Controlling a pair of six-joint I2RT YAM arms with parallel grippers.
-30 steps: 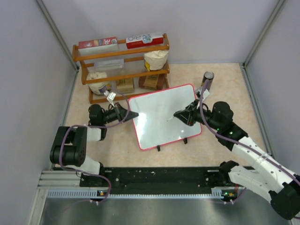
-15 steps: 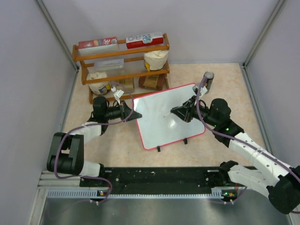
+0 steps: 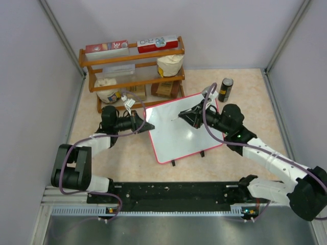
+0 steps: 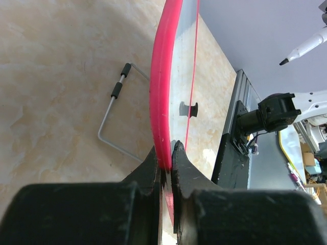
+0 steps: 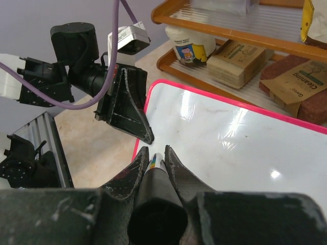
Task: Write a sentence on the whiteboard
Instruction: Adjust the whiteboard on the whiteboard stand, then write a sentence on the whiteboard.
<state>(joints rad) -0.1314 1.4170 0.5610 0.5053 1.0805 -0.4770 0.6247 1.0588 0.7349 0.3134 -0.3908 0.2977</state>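
Note:
The whiteboard (image 3: 181,130), white with a red-pink frame, stands tilted at mid-table on two black clip feet. My left gripper (image 3: 144,124) is shut on its left edge; in the left wrist view the red frame (image 4: 162,97) runs up from between the fingers of that gripper (image 4: 166,153). My right gripper (image 3: 188,115) hovers over the board's upper part, shut on a marker (image 5: 159,164) whose tip points at the board (image 5: 230,138) near the left gripper (image 5: 130,109). No sentence shows; the face carries only glare and faint smudges.
A wooden shelf (image 3: 133,71) with boxes and bags stands behind the board. A dark can (image 3: 226,89) stands at the back right. A bent wire stand (image 4: 115,117) lies on the table beside the board. A black rail (image 3: 173,194) runs along the near edge.
My right gripper has moved up and left across the board with the marker. The left arm shifted right a little and the board moved slightly with it.

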